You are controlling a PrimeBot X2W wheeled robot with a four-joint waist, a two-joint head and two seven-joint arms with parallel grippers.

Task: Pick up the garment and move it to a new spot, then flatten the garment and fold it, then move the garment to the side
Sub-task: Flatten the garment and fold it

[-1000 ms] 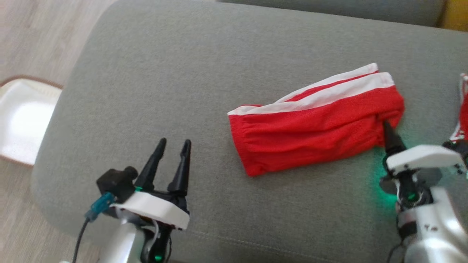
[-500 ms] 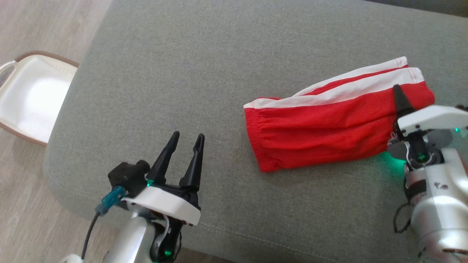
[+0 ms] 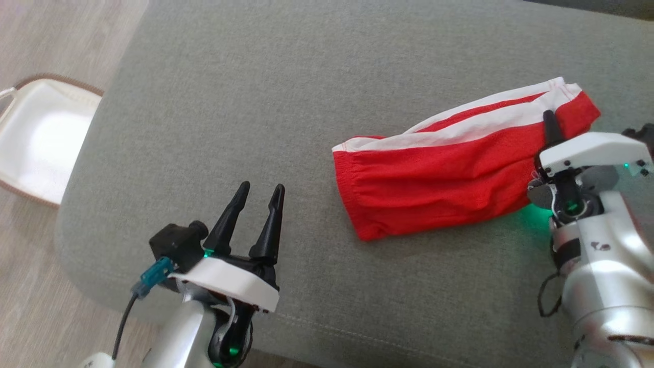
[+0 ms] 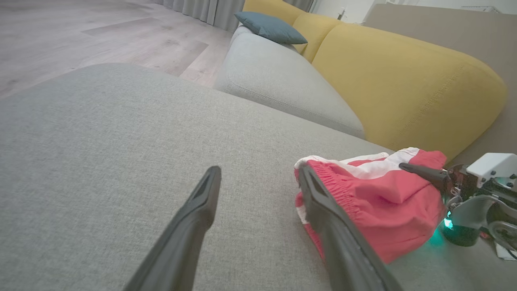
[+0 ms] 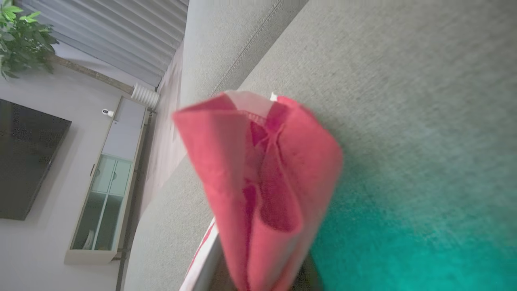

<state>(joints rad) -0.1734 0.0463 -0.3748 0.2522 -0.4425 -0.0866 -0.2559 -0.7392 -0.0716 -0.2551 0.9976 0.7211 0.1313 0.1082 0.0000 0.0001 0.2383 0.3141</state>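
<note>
Right hand (image 3: 550, 128) at the right of the scene, long dark fingers pinched shut on the right end of the garment (image 3: 434, 179), fabric bunched between them. Garment of red mesh with white side stripes, folded into a long band, gathered elastic end pointing left, lying right of centre on a broad grey sofa cushion (image 3: 255, 102). Left hand (image 3: 261, 188) near the front left edge of the cushion, fingers spread wide, holding nothing, well apart from the garment. Pale wooden floor (image 3: 51, 30) past the cushion's left edge, a white basket (image 3: 36, 148) with a brown rim on it.
</note>
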